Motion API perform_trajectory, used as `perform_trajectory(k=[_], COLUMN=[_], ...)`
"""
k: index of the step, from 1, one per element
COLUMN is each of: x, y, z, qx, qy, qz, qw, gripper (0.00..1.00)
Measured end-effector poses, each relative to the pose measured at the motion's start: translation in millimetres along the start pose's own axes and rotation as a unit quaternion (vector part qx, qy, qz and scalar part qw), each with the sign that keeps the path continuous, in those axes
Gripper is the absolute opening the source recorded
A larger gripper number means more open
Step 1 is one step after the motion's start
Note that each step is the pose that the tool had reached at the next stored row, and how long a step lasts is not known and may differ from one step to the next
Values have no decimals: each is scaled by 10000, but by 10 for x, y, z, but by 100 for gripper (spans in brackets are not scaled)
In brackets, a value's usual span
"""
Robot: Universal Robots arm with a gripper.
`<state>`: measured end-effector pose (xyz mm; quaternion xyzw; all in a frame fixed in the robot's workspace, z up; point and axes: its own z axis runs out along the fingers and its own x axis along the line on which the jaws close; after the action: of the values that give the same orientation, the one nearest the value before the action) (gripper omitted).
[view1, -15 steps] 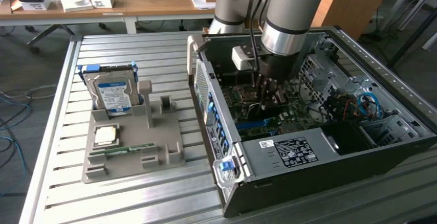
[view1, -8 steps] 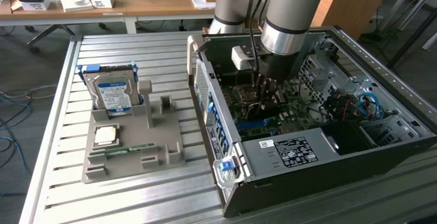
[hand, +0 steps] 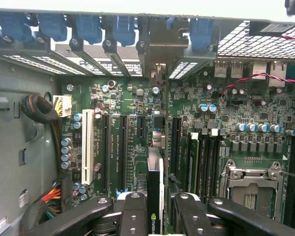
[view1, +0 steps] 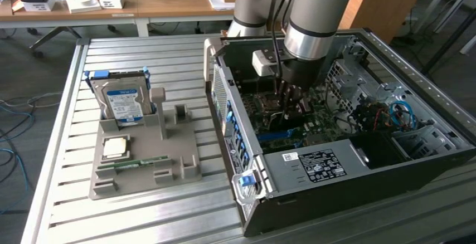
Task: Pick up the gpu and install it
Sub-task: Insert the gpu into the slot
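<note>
Tool (hand: 160, 200) clenched on gpu (hand: 155, 178), card edge-on just above motherboard (hand: 130, 101) slots, inside open computer case (view1: 335, 199)

HDD (view1: 122, 102) upright in tray (view1: 178, 163); RAM stick (view1: 134, 163) (flat)

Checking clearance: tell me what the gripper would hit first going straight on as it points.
Probably the black expansion slots on the motherboard, touched first by the gpu held in the gripper; depth is hard to judge.
</note>
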<state>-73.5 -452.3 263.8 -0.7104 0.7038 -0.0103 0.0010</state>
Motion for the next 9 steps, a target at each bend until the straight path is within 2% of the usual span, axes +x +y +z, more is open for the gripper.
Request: perform_trajectory(k=[9], x=[10], y=[0], z=[4], qx=[-1], qy=[1], qz=[71], qw=[10000], gripper=[26])
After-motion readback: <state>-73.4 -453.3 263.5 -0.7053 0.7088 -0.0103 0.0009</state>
